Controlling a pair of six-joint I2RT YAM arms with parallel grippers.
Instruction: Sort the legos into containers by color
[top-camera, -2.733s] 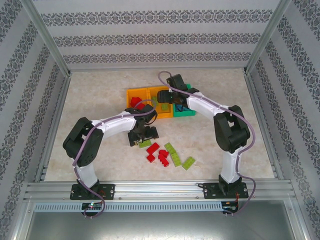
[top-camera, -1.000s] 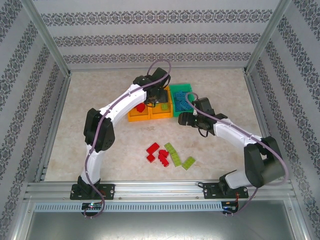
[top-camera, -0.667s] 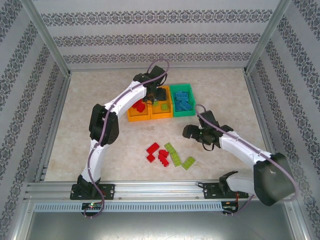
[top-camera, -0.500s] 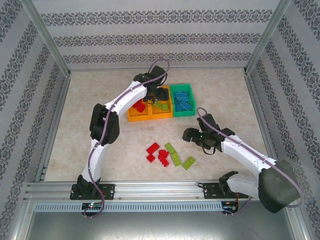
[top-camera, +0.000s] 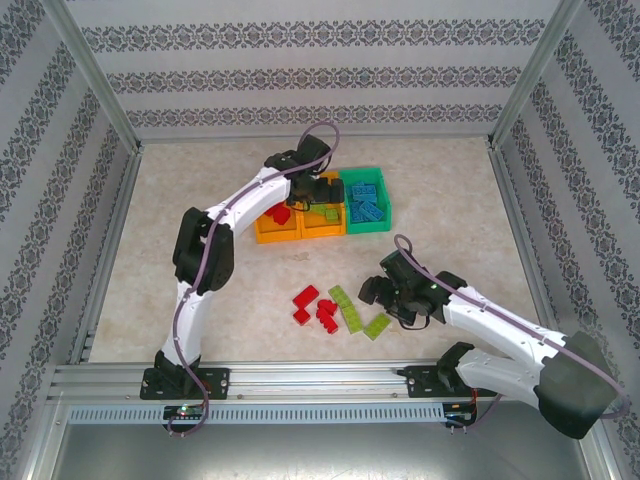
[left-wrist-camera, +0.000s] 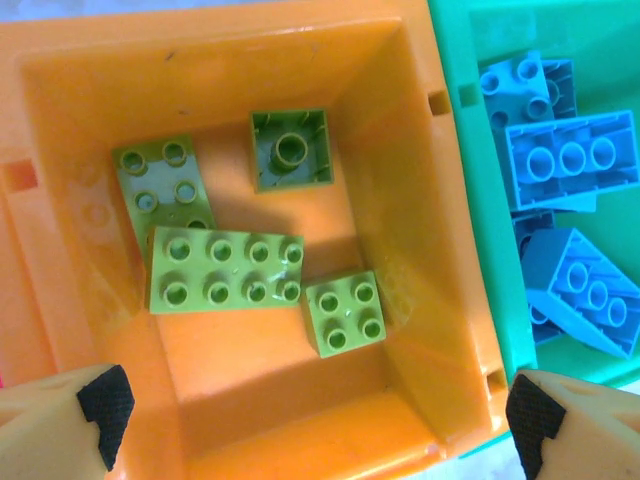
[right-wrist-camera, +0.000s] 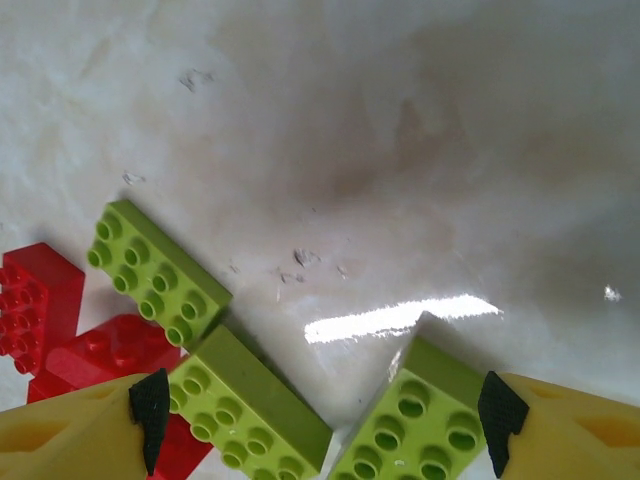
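Note:
My left gripper (left-wrist-camera: 315, 425) hangs open and empty over the middle orange bin (left-wrist-camera: 420, 200), which holds several lime bricks, among them a long one (left-wrist-camera: 224, 270). The green bin (left-wrist-camera: 470, 230) beside it holds blue bricks (left-wrist-camera: 560, 150). In the top view the left gripper (top-camera: 318, 195) is above that orange bin (top-camera: 322, 233). My right gripper (right-wrist-camera: 322, 410) is open low over loose lime bricks (right-wrist-camera: 250, 410), with another lime brick (right-wrist-camera: 420, 420) by its right finger. Red bricks (right-wrist-camera: 110, 350) lie at the left. From above, the right gripper (top-camera: 372, 293) hovers beside a lime brick (top-camera: 377, 326).
The left orange bin (top-camera: 277, 236) holds red bricks. The green bin (top-camera: 368, 228) ends the row on the right. Loose red bricks (top-camera: 305, 297) and lime bricks (top-camera: 342, 297) cluster in front of the bins. Patterned walls and metal rails enclose the table.
The right gripper has travelled from beside the green bin toward me, down to the loose lime bricks. The left gripper has moved from the loose bricks to over the middle orange bin.

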